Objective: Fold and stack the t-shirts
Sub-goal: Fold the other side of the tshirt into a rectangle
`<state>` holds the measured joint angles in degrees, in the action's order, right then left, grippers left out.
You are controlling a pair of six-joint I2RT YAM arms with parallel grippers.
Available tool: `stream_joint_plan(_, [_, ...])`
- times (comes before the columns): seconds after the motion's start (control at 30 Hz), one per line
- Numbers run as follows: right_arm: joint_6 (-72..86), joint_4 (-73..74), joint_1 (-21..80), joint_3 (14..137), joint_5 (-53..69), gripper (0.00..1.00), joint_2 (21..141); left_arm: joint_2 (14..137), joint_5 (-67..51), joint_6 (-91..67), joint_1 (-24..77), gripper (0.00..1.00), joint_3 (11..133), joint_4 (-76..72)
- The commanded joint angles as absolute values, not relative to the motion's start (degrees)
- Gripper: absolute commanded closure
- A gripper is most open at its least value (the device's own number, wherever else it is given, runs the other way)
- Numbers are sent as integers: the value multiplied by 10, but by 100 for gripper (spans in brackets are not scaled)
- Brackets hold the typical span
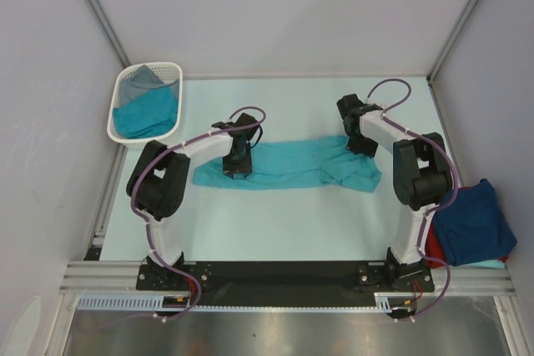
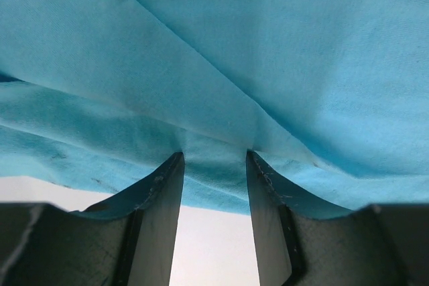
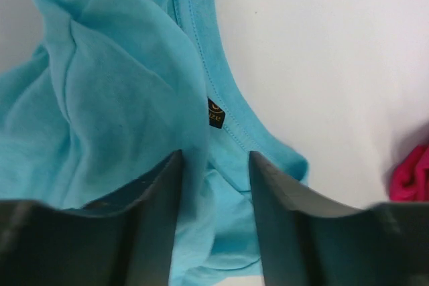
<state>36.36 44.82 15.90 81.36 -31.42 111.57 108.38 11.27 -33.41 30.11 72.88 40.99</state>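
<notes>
A teal t-shirt [image 1: 292, 164] lies stretched out left to right across the middle of the table, bunched at its right end. My left gripper [image 1: 236, 170] is down on its left part. In the left wrist view the gripper [image 2: 214, 155] is open, with the shirt's edge [image 2: 214, 179] lying between the fingertips. My right gripper [image 1: 360, 146] is over the bunched right end. In the right wrist view it [image 3: 214, 155] is open above the crumpled collar with its dark label [image 3: 215, 113]. A navy t-shirt [image 1: 471, 223] lies on a red one [image 1: 434, 249] at the table's right edge.
A white slotted basket [image 1: 171, 68] at the back left holds a grey shirt [image 1: 138, 85] and a teal shirt [image 1: 150, 114]. Grey walls and metal posts stand close around the table. The red cloth [image 3: 412, 175] shows at the right of the right wrist view.
</notes>
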Motion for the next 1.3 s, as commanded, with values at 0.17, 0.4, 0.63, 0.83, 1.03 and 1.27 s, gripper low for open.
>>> stream_joint_plan(0.17, [296, 351, 191, 862, -283, 26, 1009, 1084, 106, -329, 307, 52, 748, 399])
stream_joint_plan(0.4, [306, 381, 214, 908, -262, 79, 1040, 1082, 108, -329, 306, 52, 748, 399])
stream_joint_plan(0.63, [344, 403, 216, 869, -263, 100, 1065, 1081, 107, -330, 306, 52, 747, 399])
stream_joint_plan(0.83, [367, 424, 219, 848, -265, 100, 1067, 1083, 106, -330, 306, 53, 747, 400])
stream_joint_plan(1.03, [365, 453, 256, 826, -300, 68, 1004, 1088, 107, -329, 306, 53, 755, 401])
stream_joint_plan(1.27, [417, 506, 283, 738, -351, 36, 905, 1088, 99, -331, 306, 53, 764, 399])
